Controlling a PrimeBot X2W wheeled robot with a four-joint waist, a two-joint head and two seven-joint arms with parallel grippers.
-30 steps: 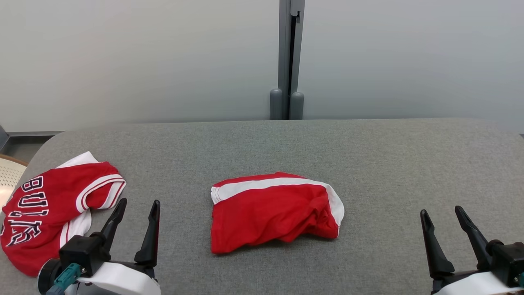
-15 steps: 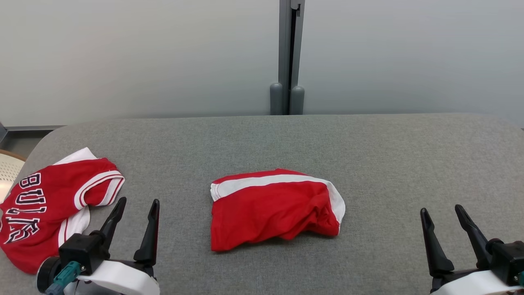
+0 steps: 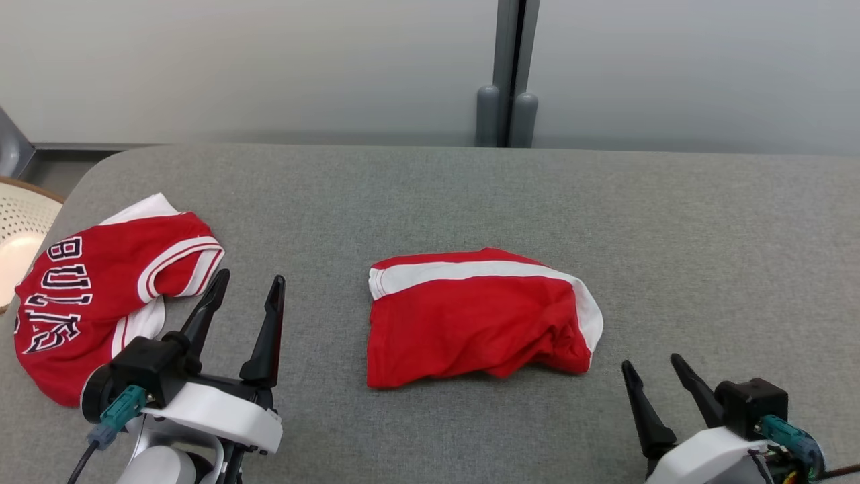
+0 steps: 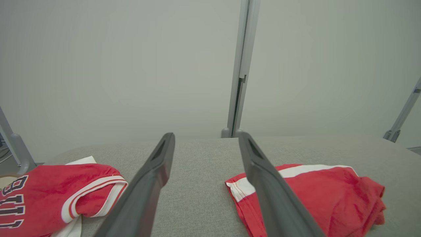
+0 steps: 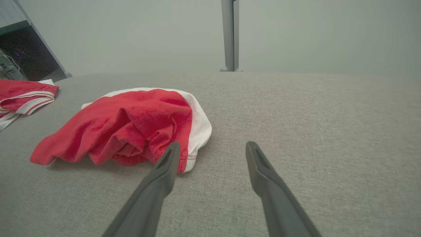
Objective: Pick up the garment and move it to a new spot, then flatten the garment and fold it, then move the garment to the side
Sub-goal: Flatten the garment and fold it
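Hovering low at the near side of the grey table point(image 3: 705, 222), the left gripper point(image 3: 250, 277) and the right gripper point(image 3: 650, 361) both have their jaws spread apart with nothing between them.

Just beyond them, in the middle of the table, lies the garment point(image 3: 470, 323), a pair of red shorts with white trim. Its long axis runs left to right across the table. A white stripe follows its far edge and curves round the right end. The left end is a fairly straight edge, while the near right corner is bunched into folds. The right gripper sits near that bunched corner but not touching it.

To the left, a red jersey point(image 3: 101, 289) with dark lettering lies crumpled by the table's left edge, close beside the left gripper. A strip of bare table separates it from the garment. A pale perforated round thing point(image 3: 20, 228) shows past the left edge.

The widest bare cloth lies right of the garment and behind it, up to the far edge, whose left corner is rounded. Beyond stands a plain wall with a grey post point(image 3: 514, 67).
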